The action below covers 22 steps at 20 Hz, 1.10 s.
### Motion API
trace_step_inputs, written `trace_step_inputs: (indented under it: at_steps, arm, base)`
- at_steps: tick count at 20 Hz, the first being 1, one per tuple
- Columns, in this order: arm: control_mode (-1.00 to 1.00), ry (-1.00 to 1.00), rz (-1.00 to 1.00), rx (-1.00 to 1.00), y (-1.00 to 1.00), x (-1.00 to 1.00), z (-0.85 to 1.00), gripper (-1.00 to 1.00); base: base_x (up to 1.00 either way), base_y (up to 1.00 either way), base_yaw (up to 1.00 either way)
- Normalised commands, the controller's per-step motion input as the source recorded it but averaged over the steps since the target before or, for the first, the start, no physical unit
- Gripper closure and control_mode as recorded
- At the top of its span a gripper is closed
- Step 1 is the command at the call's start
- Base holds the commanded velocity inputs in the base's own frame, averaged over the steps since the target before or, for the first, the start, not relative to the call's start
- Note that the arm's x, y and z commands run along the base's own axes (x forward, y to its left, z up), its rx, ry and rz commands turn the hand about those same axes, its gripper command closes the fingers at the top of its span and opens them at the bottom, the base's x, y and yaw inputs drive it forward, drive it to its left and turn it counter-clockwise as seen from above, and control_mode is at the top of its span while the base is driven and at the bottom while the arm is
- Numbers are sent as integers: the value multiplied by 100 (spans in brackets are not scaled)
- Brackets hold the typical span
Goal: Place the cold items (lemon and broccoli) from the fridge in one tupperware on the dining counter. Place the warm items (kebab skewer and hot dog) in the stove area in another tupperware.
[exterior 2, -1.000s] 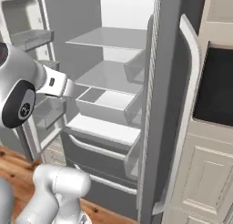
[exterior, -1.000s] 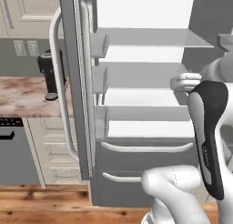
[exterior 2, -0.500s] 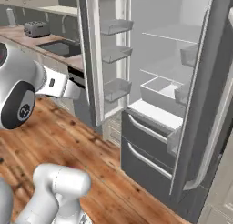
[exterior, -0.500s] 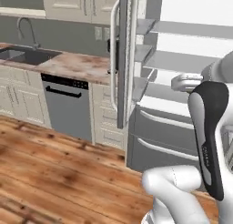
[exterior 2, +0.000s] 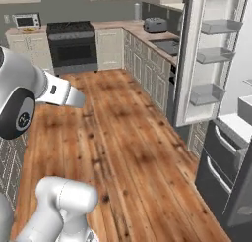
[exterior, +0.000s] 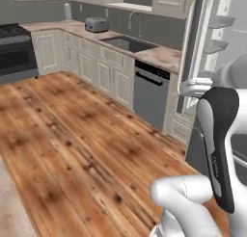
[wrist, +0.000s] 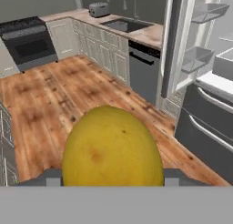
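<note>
In the left base view I see my white arm (exterior: 218, 149) low on the right, in front of the fridge (exterior: 212, 48), whose door stands open. A wood floor (exterior: 72, 135) runs across the room. Along the back wall there is a counter with a sink (exterior: 126, 43), a toaster (exterior: 96, 24) and a dark stove (exterior: 17, 50) at the far left. A grey dishwasher (exterior: 150, 94) sits under the counter, just beside the fridge door. In the right base view my arm (exterior 2: 29, 96) comes in from the left, over the floor. The fridge is on the right, with door bins (exterior 2: 206, 93) on the open door and dark drawers (exterior 2: 216, 172) low down. The stove (exterior 2: 74, 46) is at the back, and a microwave (exterior 2: 27, 22) sits up left of it. In the hand view the lemon (wrist: 112, 148) is big and close, right in the middle. It sits between the two fingers (wrist: 175, 176) of my gripper (wrist: 112, 178), so the gripper is clamped on the lemon and it is up off the floor. Behind it I see the floor, the sink counter and the open fridge.
</note>
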Motion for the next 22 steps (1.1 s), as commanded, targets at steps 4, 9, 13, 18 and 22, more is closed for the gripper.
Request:
trace_step_inputs:
  at_steps: [4, 9, 13, 18, 22]
  arm:
    - [100, 0, 0, 0, 0, 0, 0, 100]
    - [100, 0, 0, 0, 0, 0, 0, 100]
    - [100, 0, 0, 0, 0, 0, 0, 100]
    - [100, 0, 0, 0, 0, 0, 0, 100]
    - [100, 0, 0, 0, 0, 0, 0, 100]
  base:
    - [-100, -49, 67]
    - [-100, -70, 57]
    - [-100, -57, 49]
    - [-100, -50, 45]
    - [-100, -8, 25]
